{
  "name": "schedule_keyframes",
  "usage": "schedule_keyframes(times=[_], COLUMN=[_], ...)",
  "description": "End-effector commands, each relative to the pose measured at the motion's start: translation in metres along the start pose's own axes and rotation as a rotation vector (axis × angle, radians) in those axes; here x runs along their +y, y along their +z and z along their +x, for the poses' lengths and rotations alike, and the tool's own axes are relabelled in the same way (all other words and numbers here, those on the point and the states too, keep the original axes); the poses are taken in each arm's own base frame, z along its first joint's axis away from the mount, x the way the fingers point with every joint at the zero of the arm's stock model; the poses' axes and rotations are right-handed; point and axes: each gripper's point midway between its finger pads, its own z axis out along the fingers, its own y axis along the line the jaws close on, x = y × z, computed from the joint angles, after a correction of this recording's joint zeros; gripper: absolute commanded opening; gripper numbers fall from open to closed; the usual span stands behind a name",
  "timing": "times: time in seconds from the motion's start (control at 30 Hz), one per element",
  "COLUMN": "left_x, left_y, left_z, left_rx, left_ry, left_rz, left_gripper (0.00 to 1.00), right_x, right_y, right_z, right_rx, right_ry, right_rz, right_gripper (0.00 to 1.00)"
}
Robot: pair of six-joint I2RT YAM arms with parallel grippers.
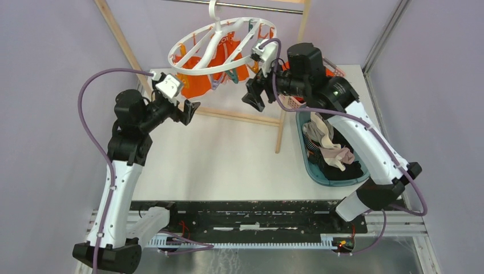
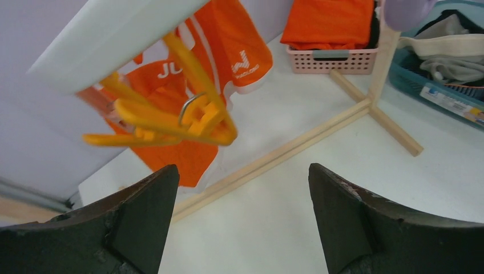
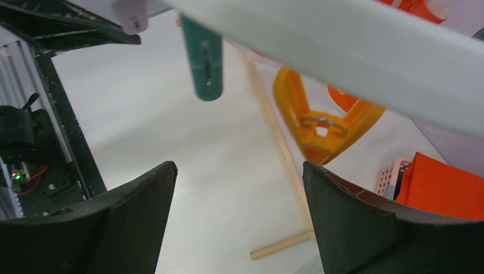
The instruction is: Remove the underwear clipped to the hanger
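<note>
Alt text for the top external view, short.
A white ring hanger hangs from a metal bar with orange underwear beneath it; the open left claw and open right claw sit near its rim on either side, holding nothing. A teal tub at right holds a beige garment and a black garment.

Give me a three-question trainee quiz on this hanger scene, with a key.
1. True or false: the left gripper is shut.
2. Which garment hangs from the white ring hanger? A) black B) orange C) beige
3. Fill in: the folded orange cloth lies in a pink ____.
Key: 1 false; it and the right gripper both stand open and empty. 2 B, the orange underwear. 3 basket.
</note>
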Motion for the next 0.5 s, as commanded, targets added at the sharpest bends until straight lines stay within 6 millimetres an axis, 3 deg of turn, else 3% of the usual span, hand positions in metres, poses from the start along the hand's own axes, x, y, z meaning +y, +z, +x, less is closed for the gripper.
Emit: schedule_keyframes(times=[0.0,0.2,0.47], left_x=[-0.023,-0.037,-0.055], left_y=[0.009,0.009,0.014], left_z=[-0.038,-0.051,-0.061], left_rx=[-0.131,-0.195,-0.228], left_ry=[-0.005,0.016,-0.009], left_rz=[0.183,0.263,0.368], left_gripper=[0.88,0.83,0.79], right_x=[-0.033,-0.043,-0.068], right_y=[0.008,0.016,-0.001], right_z=[-0.046,-0.064,-0.066], right_rx=[-0.147,-0.181,-0.189], right_ry=[0.045,0.122,0.150], right_rz=[0.197,0.235,0.384], right_gripper=[0.89,0.83,0.79])
